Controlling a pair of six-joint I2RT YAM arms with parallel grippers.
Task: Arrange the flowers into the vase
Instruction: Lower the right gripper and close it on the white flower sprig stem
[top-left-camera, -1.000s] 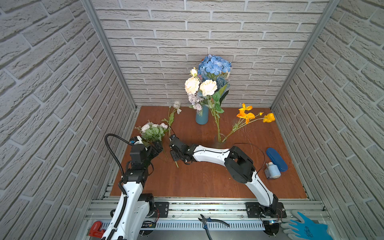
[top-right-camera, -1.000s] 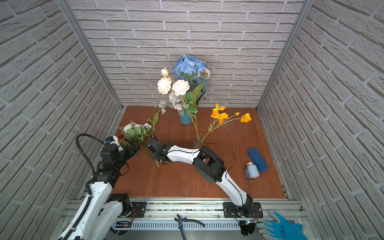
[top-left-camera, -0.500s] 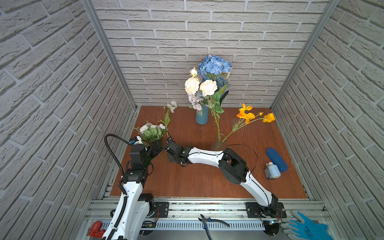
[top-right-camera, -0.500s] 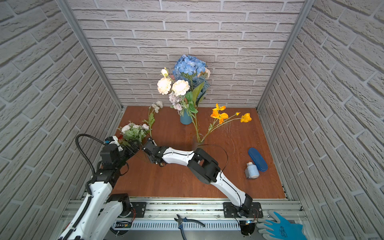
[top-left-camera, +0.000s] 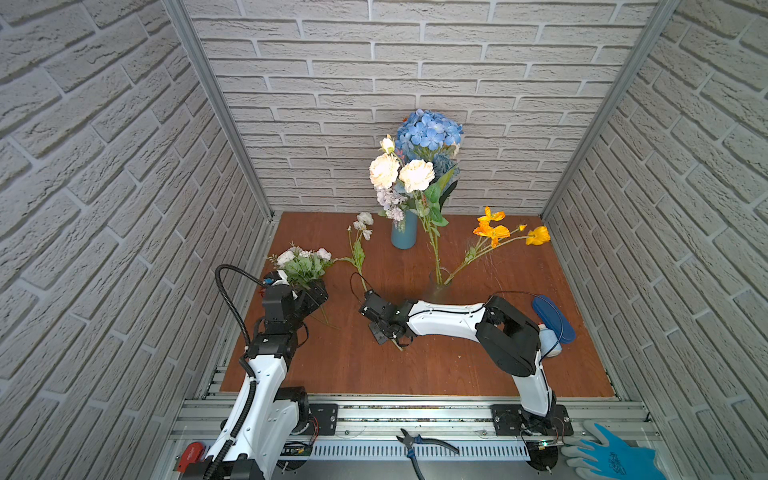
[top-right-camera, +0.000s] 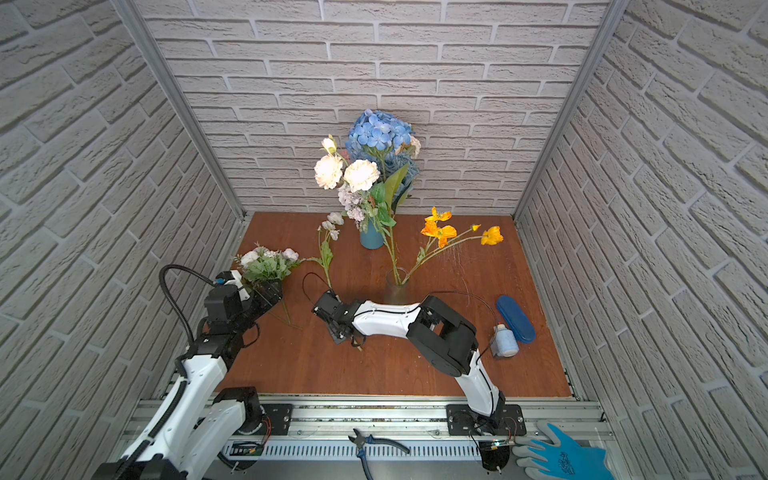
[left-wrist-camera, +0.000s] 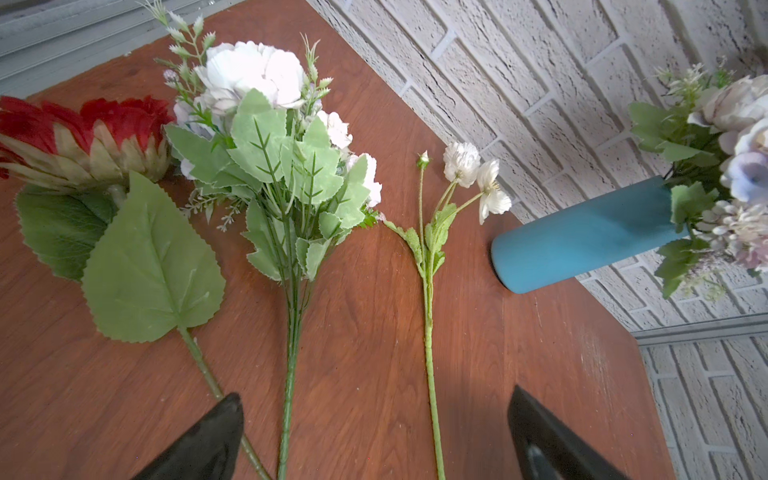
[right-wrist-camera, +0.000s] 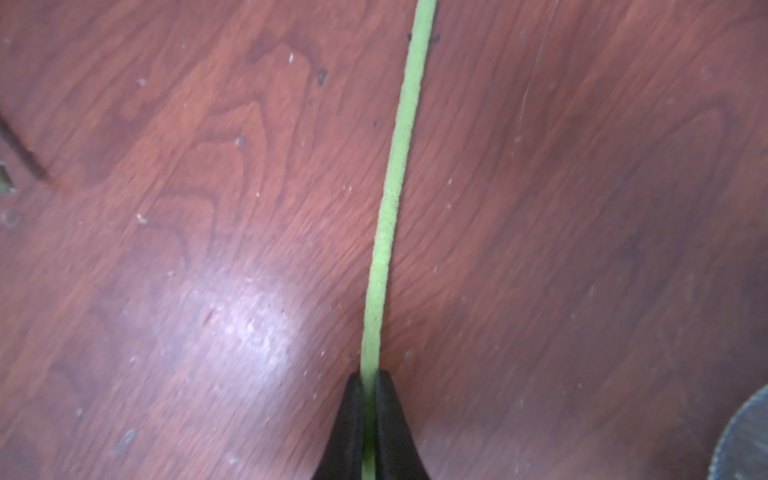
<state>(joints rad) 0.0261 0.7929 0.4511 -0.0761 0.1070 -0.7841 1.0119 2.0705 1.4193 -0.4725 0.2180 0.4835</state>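
No legible text, brand, number or sign appears in any view. The blue glove (top-left-camera: 615, 457) at the lower right of both top views (top-right-camera: 567, 459) carries a dark print on its back, too small to read. The red part (top-left-camera: 189, 455) at the lower left edge in a top view bears a pale marking, also unreadable.
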